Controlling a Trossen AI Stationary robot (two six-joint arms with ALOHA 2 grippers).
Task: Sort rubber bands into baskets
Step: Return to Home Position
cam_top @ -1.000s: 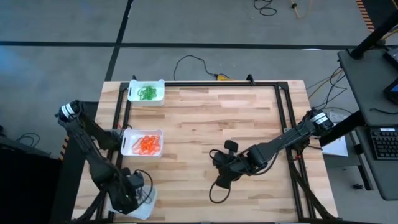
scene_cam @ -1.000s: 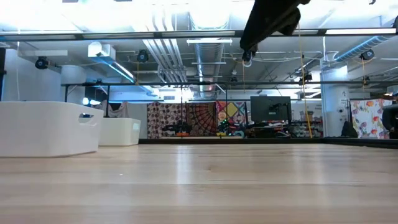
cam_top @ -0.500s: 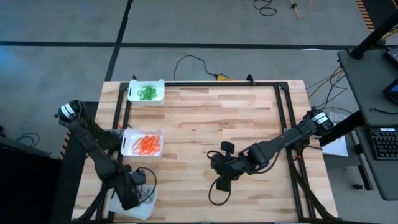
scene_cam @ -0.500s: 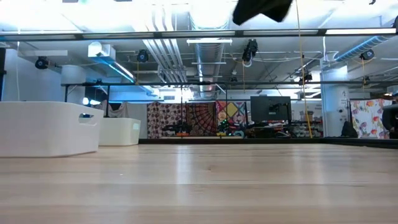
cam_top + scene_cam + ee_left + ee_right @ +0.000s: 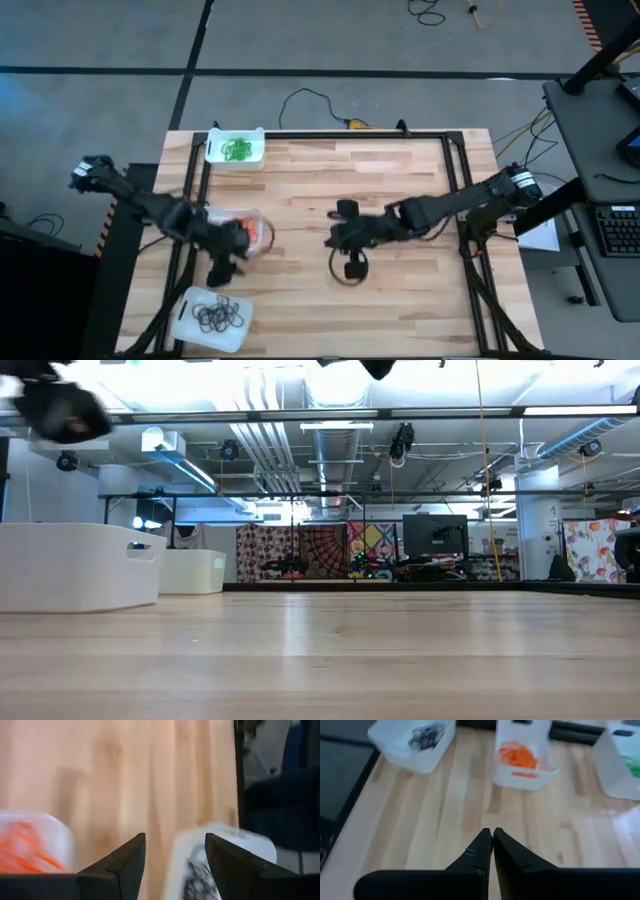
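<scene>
Rubber bands [image 5: 237, 150] lie tangled in rounded white plastic baskets [image 5: 236, 163].

Your high camera hangs far above the table [image 5: 330, 180] and faces down at a slant on most of it. Your low camera sits at tabletop level, facing the room. The left wrist camera looks down from close beside the basket of orange bands [image 5: 56, 826]. The right wrist camera faces that basket from farther off, and the high view shares it.
</scene>
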